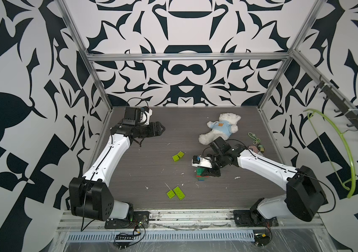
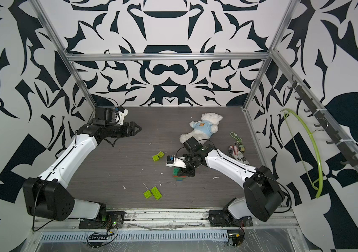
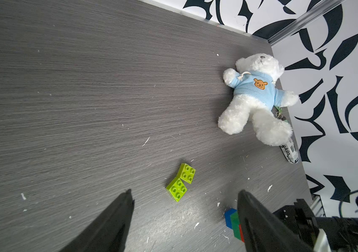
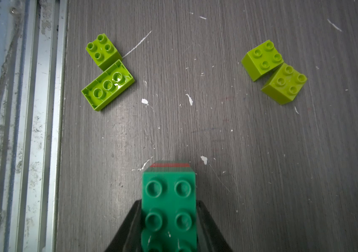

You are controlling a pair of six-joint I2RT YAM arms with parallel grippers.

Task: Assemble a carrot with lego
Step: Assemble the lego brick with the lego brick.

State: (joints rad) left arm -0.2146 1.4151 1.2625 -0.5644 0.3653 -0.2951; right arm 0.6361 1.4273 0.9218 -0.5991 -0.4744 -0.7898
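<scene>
1. The right gripper (image 4: 168,203) is clamping the dark green top brick of the half-built carrot (image 1: 201,177), which is standing upright on the table (image 1: 143,165), right of centre.
2. The left gripper (image 1: 162,129) is hanging at the far left, jaws apart and empty.
3. Two lime squares (image 1: 178,156) are lying touching mid-table. A second lime pair (image 1: 175,193), one square and one upturned oblong, is sitting nearer the front edge.
4. A teddy bear (image 1: 219,127) is lying behind the carrot.
</scene>
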